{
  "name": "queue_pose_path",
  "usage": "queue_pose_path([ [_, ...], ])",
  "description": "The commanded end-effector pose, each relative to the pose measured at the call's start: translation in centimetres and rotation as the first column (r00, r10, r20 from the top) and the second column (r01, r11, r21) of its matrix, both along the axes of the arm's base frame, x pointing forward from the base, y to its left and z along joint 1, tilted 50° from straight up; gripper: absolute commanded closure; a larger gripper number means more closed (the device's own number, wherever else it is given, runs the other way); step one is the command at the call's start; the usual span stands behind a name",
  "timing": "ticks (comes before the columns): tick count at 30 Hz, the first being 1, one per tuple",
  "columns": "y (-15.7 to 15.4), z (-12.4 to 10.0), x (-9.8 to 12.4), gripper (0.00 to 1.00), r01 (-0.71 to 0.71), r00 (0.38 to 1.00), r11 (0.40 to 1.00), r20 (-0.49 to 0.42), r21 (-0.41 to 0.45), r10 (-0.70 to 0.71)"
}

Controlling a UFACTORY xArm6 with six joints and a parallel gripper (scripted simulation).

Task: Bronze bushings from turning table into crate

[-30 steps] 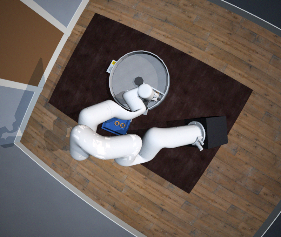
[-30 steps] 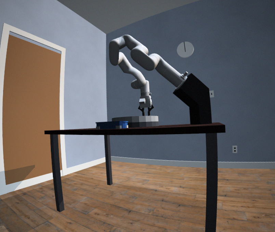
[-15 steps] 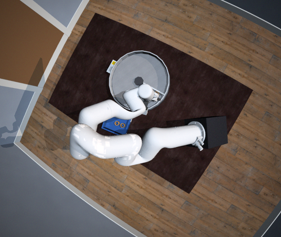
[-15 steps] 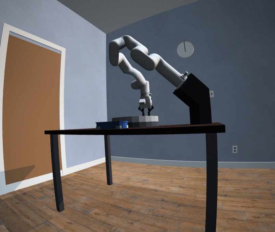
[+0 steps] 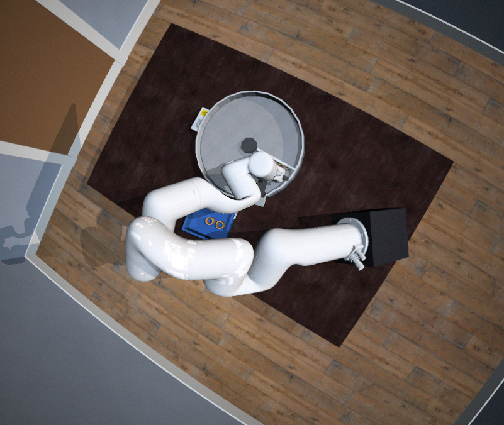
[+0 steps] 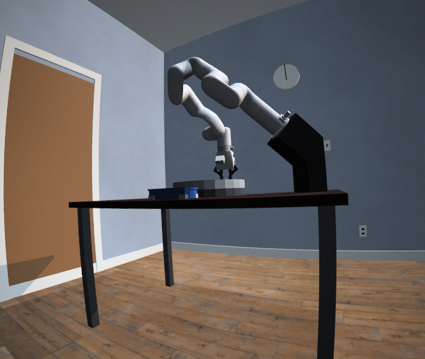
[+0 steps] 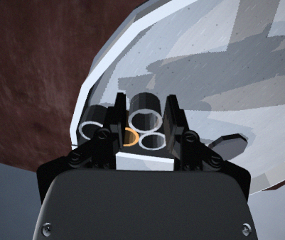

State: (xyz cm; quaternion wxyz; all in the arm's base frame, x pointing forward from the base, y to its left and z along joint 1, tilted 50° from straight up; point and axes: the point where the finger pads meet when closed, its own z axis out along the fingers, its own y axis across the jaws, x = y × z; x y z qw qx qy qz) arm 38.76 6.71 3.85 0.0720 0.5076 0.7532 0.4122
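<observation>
Steel crowding bronze

Gripper (image 5: 284,176) (image 6: 225,177) (image 7: 145,106) part-open, gripping nothing; steel bushings (image 7: 145,121) surround the bronze one (image 7: 131,137), beside a white bar (image 7: 145,161).

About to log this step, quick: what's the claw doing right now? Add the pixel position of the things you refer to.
Claw (image 5: 281,174) (image 6: 225,177) (image 7: 145,106): partly open, gripping nothing.

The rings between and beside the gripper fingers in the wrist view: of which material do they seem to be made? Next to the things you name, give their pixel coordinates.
The orange-gold ring (image 7: 137,137) looks like smooth bronze, judging by its warm colour. The three grey ones, such as the tallest-looking (image 7: 145,103), seem steel: pale rims, dark grey sides. Paint or plastic cannot be excluded.
</observation>
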Motion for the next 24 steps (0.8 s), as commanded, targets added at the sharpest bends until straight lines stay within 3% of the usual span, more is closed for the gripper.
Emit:
queue_pose_path([
  [1, 0.36, -0.47, 0.43, 0.60, 0.001, 1.000, 1.000, 0.001, -0.001, -0.001],
  [19, 0.57, -0.71, 0.62, 0.60, 0.001, 1.000, 1.000, 0.001, -0.001, -0.001],
  [20, 0.57, -0.71, 0.62, 1.00, 0.001, 1.000, 1.000, 0.001, -0.001, -0.001],
  [24, 0.57, -0.71, 0.62, 1.00, 0.001, 1.000, 1.000, 0.001, -0.001, -0.001],
])
